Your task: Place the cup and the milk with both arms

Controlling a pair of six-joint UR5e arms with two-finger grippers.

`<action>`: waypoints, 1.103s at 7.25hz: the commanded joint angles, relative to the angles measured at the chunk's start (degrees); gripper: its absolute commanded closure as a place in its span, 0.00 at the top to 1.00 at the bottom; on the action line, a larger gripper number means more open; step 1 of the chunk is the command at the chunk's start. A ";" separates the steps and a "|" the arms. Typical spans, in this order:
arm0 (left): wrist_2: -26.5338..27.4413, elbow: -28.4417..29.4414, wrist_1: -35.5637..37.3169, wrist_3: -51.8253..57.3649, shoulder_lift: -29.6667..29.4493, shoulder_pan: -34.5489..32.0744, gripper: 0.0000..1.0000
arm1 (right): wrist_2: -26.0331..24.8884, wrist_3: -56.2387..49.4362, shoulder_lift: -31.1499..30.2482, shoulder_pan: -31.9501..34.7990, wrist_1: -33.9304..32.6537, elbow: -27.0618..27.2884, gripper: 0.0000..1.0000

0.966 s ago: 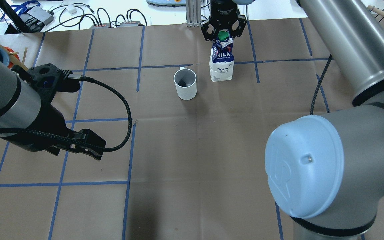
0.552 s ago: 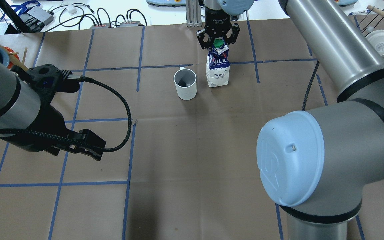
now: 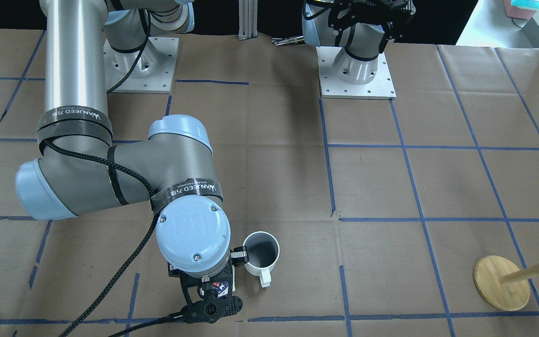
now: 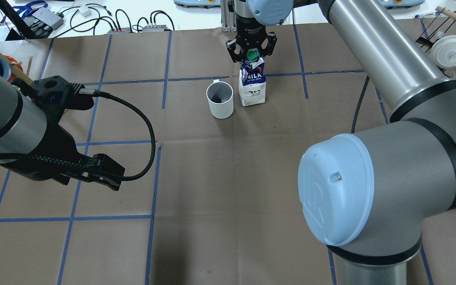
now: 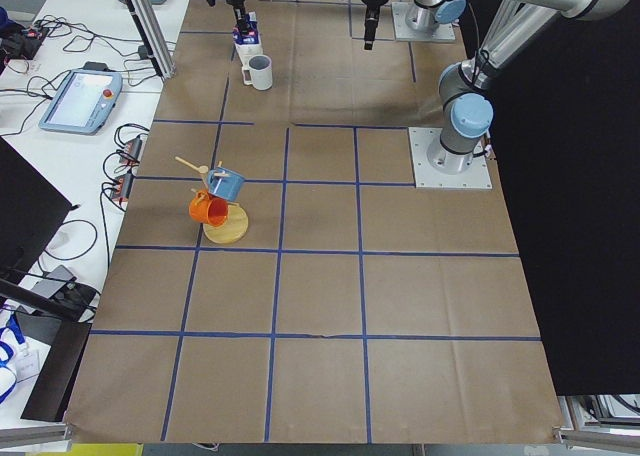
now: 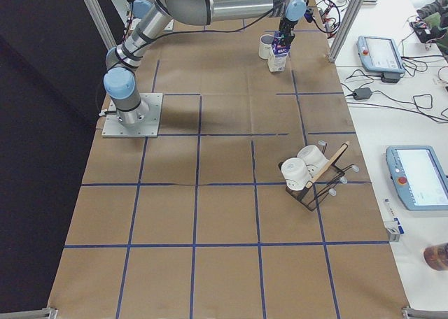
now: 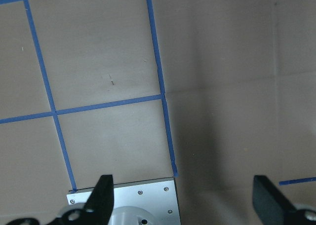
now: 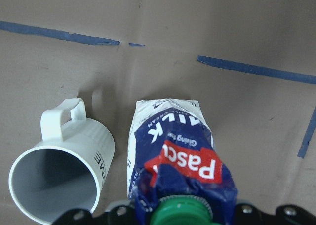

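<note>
The white cup [image 4: 220, 99] stands upright on the brown paper table with its handle towards the far edge. It also shows in the front view [image 3: 260, 255] and the right wrist view [image 8: 59, 170]. The milk [image 4: 252, 85] is upright just right of the cup, a small gap apart. My right gripper [image 4: 251, 53] is shut on the milk's gable top, beside the green cap [image 8: 180, 210]. I cannot tell whether the milk's base touches the table. My left gripper [image 7: 183, 190] is open and empty, far back over its own base plate.
A wooden stand [image 3: 501, 283] with blue and orange mugs is at the table's left end. A rack with white cups [image 4: 449, 51] is at the right end. Cables [image 4: 93, 19] lie beyond the far edge. The arms' base plates [image 3: 356, 70] sit on the near side.
My right gripper has carried the milk left and lower, so it is now close beside the cup. The cup and my left arm have not moved.
</note>
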 commanded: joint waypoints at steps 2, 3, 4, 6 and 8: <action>0.00 -1.13 0.12 0.00 0.78 1.02 1.00 | 0.09 0.02 0.01 0.10 -0.20 -0.10 1.00; 0.00 -2.19 0.21 -0.09 2.09 1.46 1.00 | 0.09 -0.24 -0.86 -0.51 -0.12 -0.18 1.00; -0.09 -3.15 0.39 -0.09 2.88 2.77 1.00 | -0.26 -1.02 -3.05 -1.04 0.41 -0.10 1.00; -0.09 -3.34 0.13 0.00 3.94 5.59 1.00 | -0.44 -9.68 -8.93 -3.66 5.03 1.13 1.00; -0.09 -3.25 0.13 -0.09 4.47 5.77 1.00 | -0.79 -10.17 -15.08 -6.56 11.90 2.44 1.00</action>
